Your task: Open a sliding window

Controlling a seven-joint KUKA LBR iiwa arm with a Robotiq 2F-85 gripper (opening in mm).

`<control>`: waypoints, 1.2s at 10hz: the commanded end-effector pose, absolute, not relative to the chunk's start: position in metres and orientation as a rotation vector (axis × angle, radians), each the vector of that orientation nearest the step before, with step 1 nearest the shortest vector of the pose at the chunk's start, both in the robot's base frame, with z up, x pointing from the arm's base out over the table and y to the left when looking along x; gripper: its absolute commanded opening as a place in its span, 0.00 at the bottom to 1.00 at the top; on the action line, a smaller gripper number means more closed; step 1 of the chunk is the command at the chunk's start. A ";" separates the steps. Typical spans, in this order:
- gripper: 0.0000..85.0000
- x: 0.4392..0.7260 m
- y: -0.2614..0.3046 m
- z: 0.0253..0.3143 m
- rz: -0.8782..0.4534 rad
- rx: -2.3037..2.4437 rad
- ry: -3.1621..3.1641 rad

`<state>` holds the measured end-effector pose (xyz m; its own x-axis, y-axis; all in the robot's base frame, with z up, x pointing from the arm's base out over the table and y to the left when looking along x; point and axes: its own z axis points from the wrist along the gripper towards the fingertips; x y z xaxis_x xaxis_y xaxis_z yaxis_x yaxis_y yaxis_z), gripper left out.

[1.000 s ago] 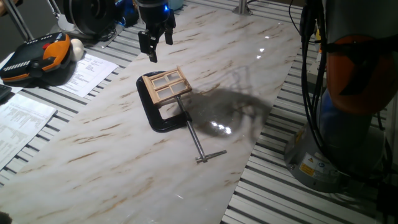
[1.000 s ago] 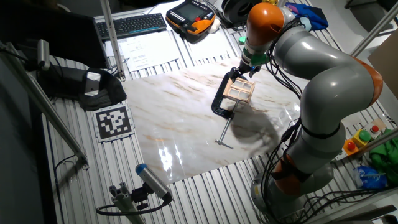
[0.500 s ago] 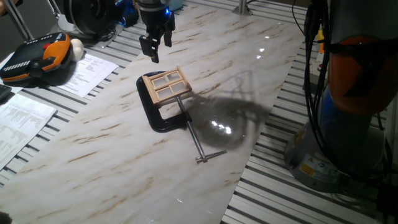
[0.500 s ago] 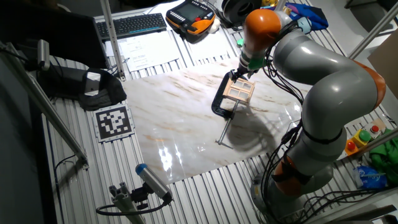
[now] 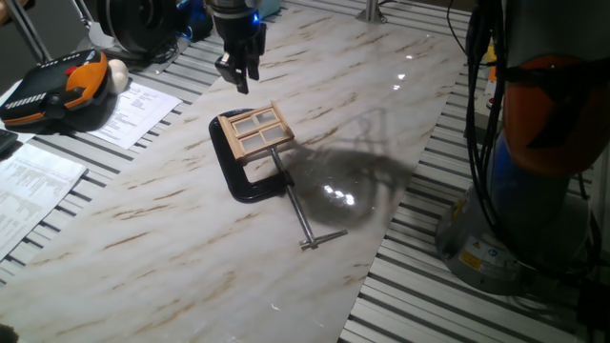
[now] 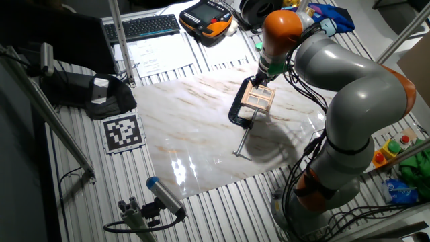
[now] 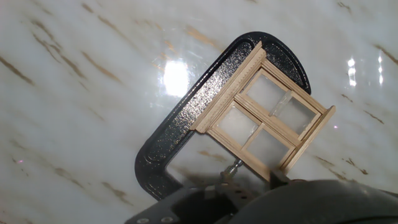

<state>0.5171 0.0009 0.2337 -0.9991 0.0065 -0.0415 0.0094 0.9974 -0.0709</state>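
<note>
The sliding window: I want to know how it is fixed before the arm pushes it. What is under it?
Under the sliding window the black C-clamp curves round its edge on the marble table. The clamp's screw meets the frame; the contact point is hidden.

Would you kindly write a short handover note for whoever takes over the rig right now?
Tool: in the air above the table, past the window's far side, holding nothing; whether it is open or shut is hard to tell.
Sliding window: held in the black C-clamp on the marble tabletop; the clamp's screw handle points away from the tool.
Done: nothing visible yet; the window is untouched.
Left: bring the tool down to the sash and slide it open.
</note>
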 end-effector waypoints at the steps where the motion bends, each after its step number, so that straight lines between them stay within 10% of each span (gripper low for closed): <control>1: 0.00 0.519 0.001 0.232 -0.109 0.017 3.105; 12: 0.00 0.523 0.000 0.223 0.012 0.100 3.138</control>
